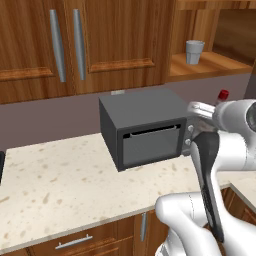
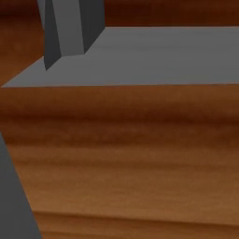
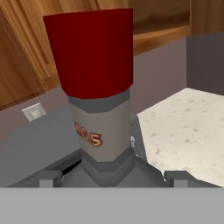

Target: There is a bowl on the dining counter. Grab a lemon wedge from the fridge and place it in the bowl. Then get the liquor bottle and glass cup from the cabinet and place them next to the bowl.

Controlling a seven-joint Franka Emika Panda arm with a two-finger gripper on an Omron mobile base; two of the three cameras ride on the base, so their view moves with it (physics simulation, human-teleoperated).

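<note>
The liquor bottle [image 3: 103,131], grey with a red cap and a red-lettered label, stands upright and very close in the hand view. Its shoulders fill the gap between the two fingertips of my gripper [image 3: 113,179], which is open around the bottle. From the left base view just its red cap [image 1: 223,95] peeks out behind my arm, right of the microwave. The glass cup [image 1: 194,51] stands on an open wooden shelf at the upper right. The cabinet [image 1: 30,45] at the upper left has both doors shut. The bowl, lemon wedge, fridge and dining counter are out of view.
A dark grey microwave [image 1: 142,127] sits on a beige speckled counter [image 1: 60,180] against the wall, just left of the bottle. Base drawers [image 1: 75,242] run below the counter's front edge. The right base view sits close against wood [image 2: 121,163] and grey surfaces.
</note>
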